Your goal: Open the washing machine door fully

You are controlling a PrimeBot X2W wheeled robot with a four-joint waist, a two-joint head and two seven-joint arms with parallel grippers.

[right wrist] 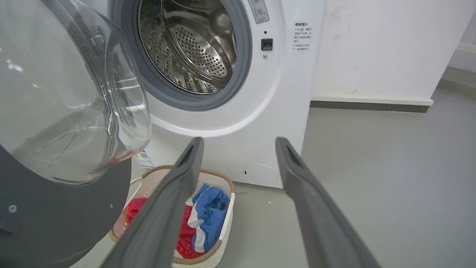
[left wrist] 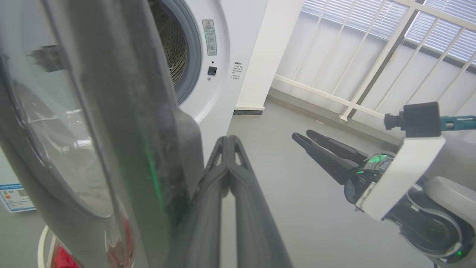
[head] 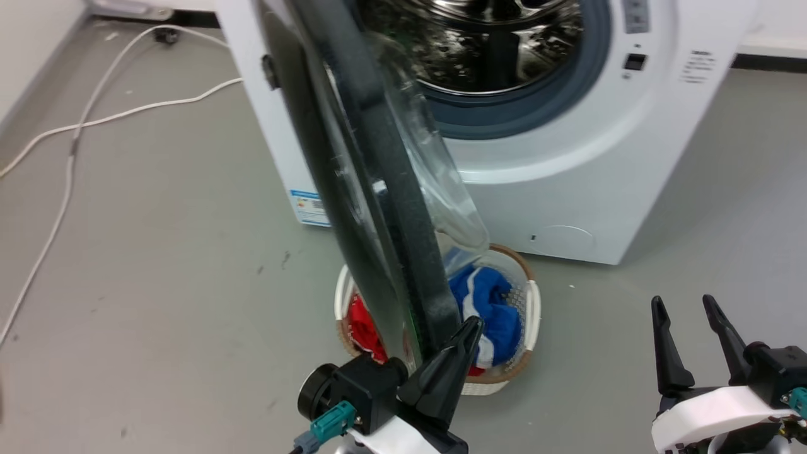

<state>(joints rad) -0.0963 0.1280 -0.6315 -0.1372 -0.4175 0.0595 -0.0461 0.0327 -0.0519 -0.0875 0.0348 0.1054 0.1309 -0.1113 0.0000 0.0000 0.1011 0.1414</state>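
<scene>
Head view: one white laundry basket [head: 533, 309] at lower centre held red and blue garments. It sat under the washing machine door [head: 394, 208], which stood open, edge-on, in front of the washing machine [head: 567, 189] at upper right. Left gripper [head: 470, 328], at bottom centre, lay just beside the door's lower rim. Two white cables [head: 145, 110] crossed the floor at upper left.

Left wrist view: its fingers were pressed together, clamping nothing.

Right wrist view: right gripper [right wrist: 238, 139] stood spread apart, clear of machine and basket.

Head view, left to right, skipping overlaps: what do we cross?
white cable → washing machine door → round flap → right gripper
</scene>
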